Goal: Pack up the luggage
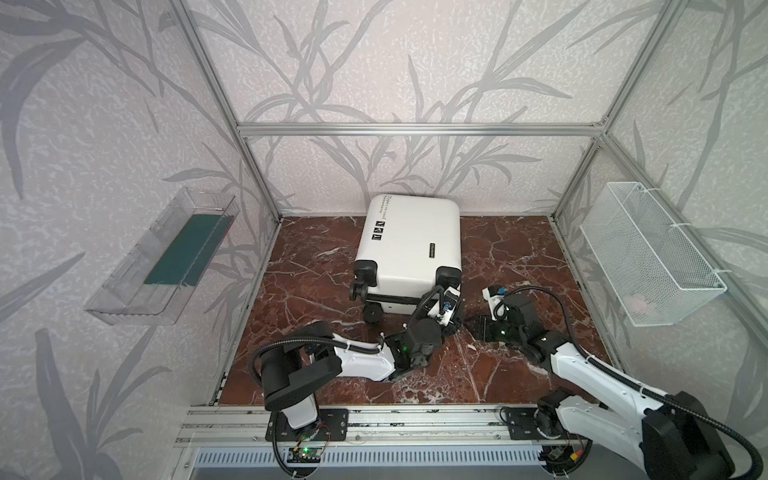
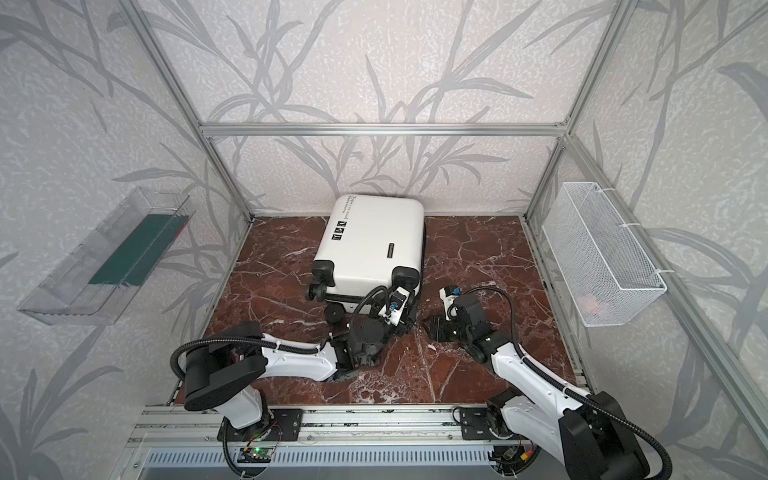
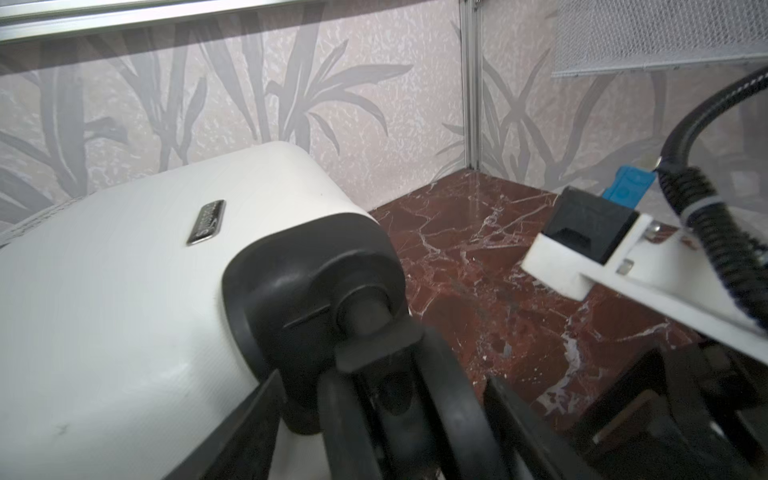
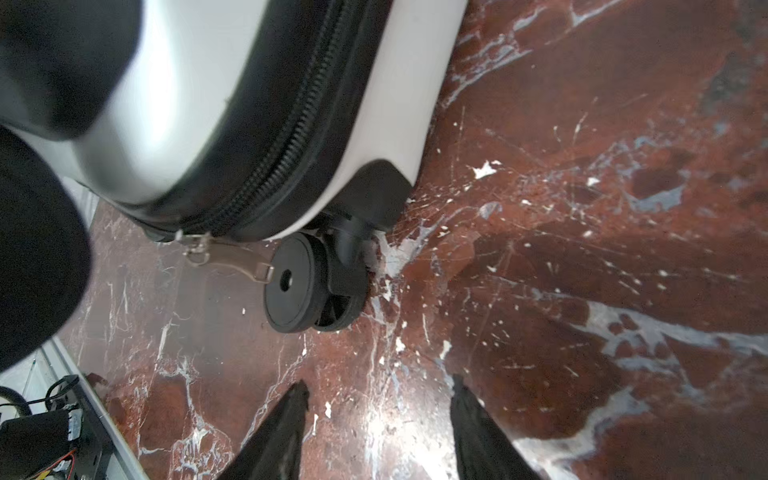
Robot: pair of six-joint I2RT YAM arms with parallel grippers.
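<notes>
The luggage [image 1: 411, 245] [image 2: 374, 245] is a white hard-shell suitcase lying flat and zipped on the marble floor near the back wall, wheels toward me. My left gripper [image 1: 454, 309] [image 2: 409, 311] [image 3: 384, 376] is at its near right corner. Its fingers [image 3: 257, 419] straddle the upper black wheel [image 3: 415, 407], and a gap shows on one side. Just right of that corner, my right gripper [image 1: 473, 324] [image 2: 430, 328] [image 4: 378, 390] hovers low over the floor, open and empty. It faces the lower wheel [image 4: 307, 286] and the zipper pull [image 4: 224, 253].
A clear plastic bin [image 1: 166, 257] holding something dark green hangs on the left wall. A white wire mesh basket [image 1: 652, 253] [image 3: 660, 37] hangs on the right wall with a pinkish item [image 1: 638, 305] inside. Aluminium frame posts stand at the floor's corners.
</notes>
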